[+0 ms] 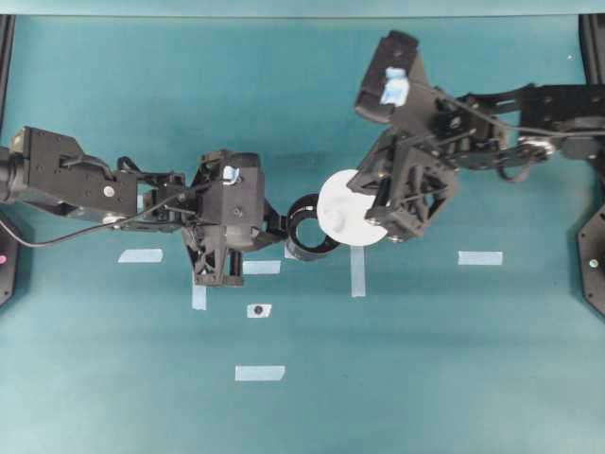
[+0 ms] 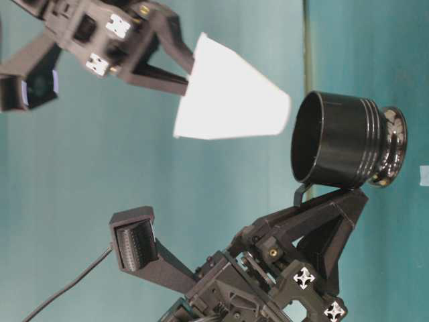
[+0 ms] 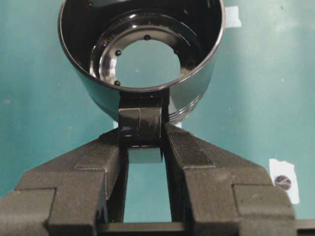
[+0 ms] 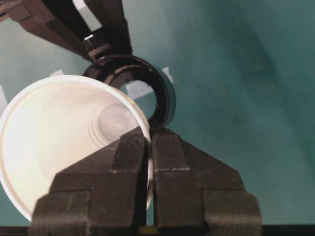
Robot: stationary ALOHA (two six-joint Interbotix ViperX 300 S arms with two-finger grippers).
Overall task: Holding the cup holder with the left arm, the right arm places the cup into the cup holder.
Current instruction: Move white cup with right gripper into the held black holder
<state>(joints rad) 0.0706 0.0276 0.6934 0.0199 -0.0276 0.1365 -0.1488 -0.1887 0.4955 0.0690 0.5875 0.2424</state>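
My left gripper (image 1: 282,230) (image 3: 141,133) is shut on the stubby handle of the glossy black cup holder (image 1: 304,248) (image 3: 98,93), holding it off the table. The holder (image 2: 348,137) is empty, and the table shows through its open bottom. My right gripper (image 1: 376,206) (image 4: 149,136) is shut on the rim of the white cup (image 1: 342,213) (image 4: 49,137), one finger inside the wall and one outside. In the table-level view the cup (image 2: 228,94) points its small base at the holder's mouth with a short gap between them. From overhead the cup overlaps the holder's right rim.
Pale tape strips lie on the teal table (image 1: 444,378): one at the left (image 1: 140,255), one at the right (image 1: 480,257), one upright below the cup (image 1: 357,270) and one nearer the front (image 1: 260,373). A small tape patch with a black dot (image 1: 258,310) sits below the left gripper.
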